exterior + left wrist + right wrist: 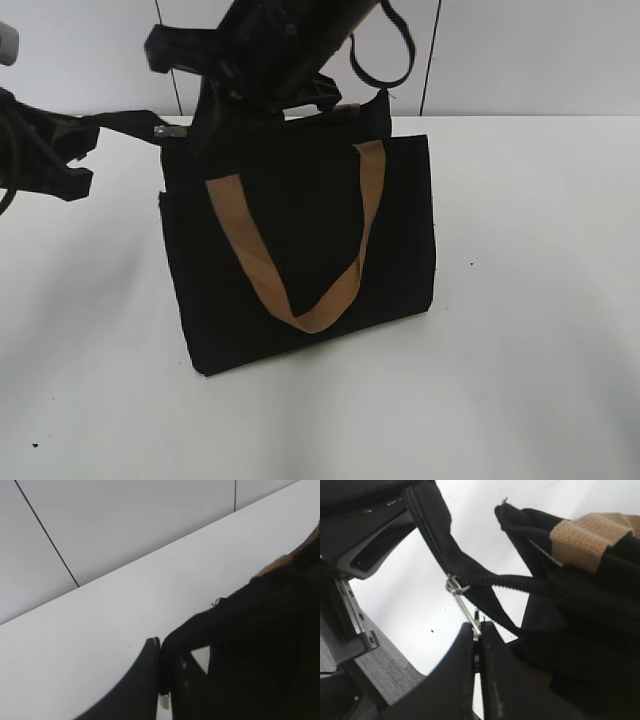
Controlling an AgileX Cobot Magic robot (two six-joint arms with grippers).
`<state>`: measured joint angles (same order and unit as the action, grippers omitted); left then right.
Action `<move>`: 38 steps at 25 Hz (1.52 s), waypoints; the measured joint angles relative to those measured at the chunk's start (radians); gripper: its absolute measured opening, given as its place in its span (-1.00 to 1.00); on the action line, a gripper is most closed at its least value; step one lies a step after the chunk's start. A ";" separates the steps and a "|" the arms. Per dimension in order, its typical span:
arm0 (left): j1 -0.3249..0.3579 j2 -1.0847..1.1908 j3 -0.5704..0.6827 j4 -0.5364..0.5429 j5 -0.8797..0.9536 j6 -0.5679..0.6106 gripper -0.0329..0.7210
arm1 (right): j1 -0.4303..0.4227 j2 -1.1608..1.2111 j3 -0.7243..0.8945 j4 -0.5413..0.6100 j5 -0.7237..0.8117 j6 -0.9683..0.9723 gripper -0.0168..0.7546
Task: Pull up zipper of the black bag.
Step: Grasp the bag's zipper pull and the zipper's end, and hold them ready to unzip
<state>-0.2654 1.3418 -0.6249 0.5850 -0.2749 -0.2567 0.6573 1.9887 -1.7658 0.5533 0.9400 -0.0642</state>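
The black bag stands upright on the white surface, roughly at the centre of the exterior view, its front panel facing the camera. One tan strap hangs in a loop down the front panel. A strip of black fabric runs out from the bag's upper left corner toward the left gripper, drawn nearly level above the surface.

Left gripper: in the left wrist view its fingers are pressed together on the end of that fabric strip, the black cloth pinched between them. The bag's body fills the right of that view, with the bare surface and a pale panelled wall behind.

Right gripper: positioned over the bag's top edge in the exterior view, where the arm's dark body hides the contact point. In the right wrist view its two fingers are closed together, pinching the lower end of the zipper, a thin silvery pull tab. The tab runs up and left from the fingertips to the slider, which sits on the black zip track where the two rows of teeth meet. Above the slider the track climbs toward the upper left of the view; to its right it runs on toward the bag body. A tan strap end lies at the upper right of that view.
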 joint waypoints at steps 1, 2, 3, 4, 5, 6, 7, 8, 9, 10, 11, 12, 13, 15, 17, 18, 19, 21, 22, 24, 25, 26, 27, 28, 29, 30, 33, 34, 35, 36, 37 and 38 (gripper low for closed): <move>-0.005 -0.006 0.000 -0.010 0.028 -0.001 -0.84 | -0.016 0.000 -0.001 0.022 0.023 -0.015 -0.99; -0.011 -0.010 0.000 -0.018 0.054 -0.004 -0.84 | -0.036 0.000 -0.001 0.044 0.041 -0.026 -0.99; -0.021 -0.010 0.000 -0.022 0.076 -0.004 -0.84 | -0.054 0.000 -0.001 0.067 0.057 -0.038 -0.99; -0.039 -0.010 0.000 -0.022 0.096 -0.004 -0.84 | -0.068 0.004 -0.001 0.087 0.078 -0.052 -0.99; -0.058 -0.010 0.000 -0.022 0.115 -0.005 -0.84 | -0.080 0.006 -0.001 0.110 0.096 -0.069 -0.99; -0.073 -0.010 0.000 -0.023 0.142 -0.005 -0.84 | -0.090 0.007 -0.001 0.125 0.112 -0.082 -0.99; -0.089 -0.010 0.000 -0.025 0.172 -0.005 -0.84 | -0.097 0.007 -0.001 0.134 0.126 -0.095 -0.99; -0.101 -0.010 0.000 -0.029 0.202 -0.005 -0.84 | -0.100 0.007 -0.001 0.141 0.134 -0.103 -0.99; -0.110 -0.010 0.000 -0.034 0.225 -0.005 -0.84 | -0.106 0.007 -0.001 0.148 0.138 -0.110 -0.99; -0.113 -0.010 0.000 -0.048 0.246 -0.005 -0.84 | -0.107 0.007 -0.001 0.151 0.142 -0.115 -0.99; -0.115 -0.011 0.000 -0.070 0.266 -0.005 -0.84 | -0.109 0.007 -0.001 0.149 0.143 -0.119 -0.99; -0.115 -0.014 0.000 -0.095 0.283 -0.005 -0.84 | -0.112 0.007 -0.001 0.139 0.143 -0.120 -0.99; -0.115 -0.020 0.000 -0.114 0.305 -0.005 -0.84 | -0.113 0.007 -0.001 0.124 0.143 -0.121 -0.99; -0.116 -0.043 0.000 -0.138 0.344 -0.005 -0.84 | -0.114 0.007 -0.001 0.091 0.138 -0.121 -0.99; -0.116 -0.065 0.000 -0.150 0.374 -0.005 -0.84 | -0.114 0.007 -0.001 0.067 0.129 -0.123 -0.99; -0.118 -0.076 0.000 -0.155 0.391 -0.005 -0.84 | -0.114 0.007 -0.001 0.061 0.124 -0.124 -0.99; -0.119 -0.086 0.000 -0.159 0.405 -0.005 -0.84 | -0.114 0.007 -0.001 0.050 0.124 -0.124 -0.99; -0.122 -0.100 0.000 -0.162 0.430 -0.005 -0.84 | -0.114 0.007 -0.001 0.017 0.124 -0.127 -0.99; -0.123 -0.104 0.000 -0.162 0.435 -0.005 -0.84 | -0.114 0.007 -0.001 -0.011 0.125 -0.127 -0.99; -0.123 -0.108 0.000 -0.164 0.439 -0.005 -0.84 | -0.114 0.007 -0.001 -0.081 0.133 -0.127 -0.99; -0.123 -0.108 0.000 -0.165 0.440 -0.005 -0.84 | -0.114 0.006 -0.001 -0.114 0.143 -0.127 -0.99; -0.123 -0.108 0.000 -0.167 0.440 -0.005 -0.84 | -0.114 0.005 -0.001 -0.157 0.152 -0.125 -0.99; -0.123 -0.108 0.000 -0.167 0.440 -0.005 -0.84 | -0.114 0.001 -0.001 -0.202 0.164 -0.120 -0.99; -0.123 -0.108 0.000 -0.169 0.440 -0.005 -0.84 | -0.114 -0.004 -0.001 -0.243 0.174 -0.115 -0.99; -0.123 -0.108 0.000 -0.170 0.440 -0.005 -0.84 | -0.114 -0.011 -0.001 -0.291 0.181 -0.113 -0.99; -0.123 -0.108 0.000 -0.171 0.440 -0.005 -0.84 | -0.114 -0.020 -0.001 -0.339 0.188 -0.112 -0.99; -0.123 -0.108 0.000 -0.174 0.437 -0.005 -0.84 | -0.114 -0.047 -0.001 -0.455 0.210 -0.110 -0.99; -0.123 -0.108 0.000 -0.176 0.437 -0.005 -0.84 | -0.114 -0.054 -0.001 -0.490 0.219 -0.110 -0.99; -0.123 -0.108 0.000 -0.179 0.437 -0.005 -0.84 | -0.114 -0.058 -0.001 -0.518 0.227 -0.110 -0.99; -0.123 -0.108 0.000 -0.184 0.438 -0.005 -0.84 | -0.114 -0.063 -0.001 -0.547 0.233 -0.110 -0.99; -0.123 -0.105 0.000 -0.189 0.438 -0.005 -0.84 | -0.114 -0.066 -0.001 -0.562 0.242 -0.110 -0.99; -0.123 -0.102 0.000 -0.197 0.438 -0.005 -0.84 | -0.114 -0.066 -0.001 -0.574 0.249 -0.110 -0.99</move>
<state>-0.3886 1.2398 -0.6249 0.3881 0.1630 -0.2616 0.5429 1.9222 -1.7666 -0.0208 1.1895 -0.1737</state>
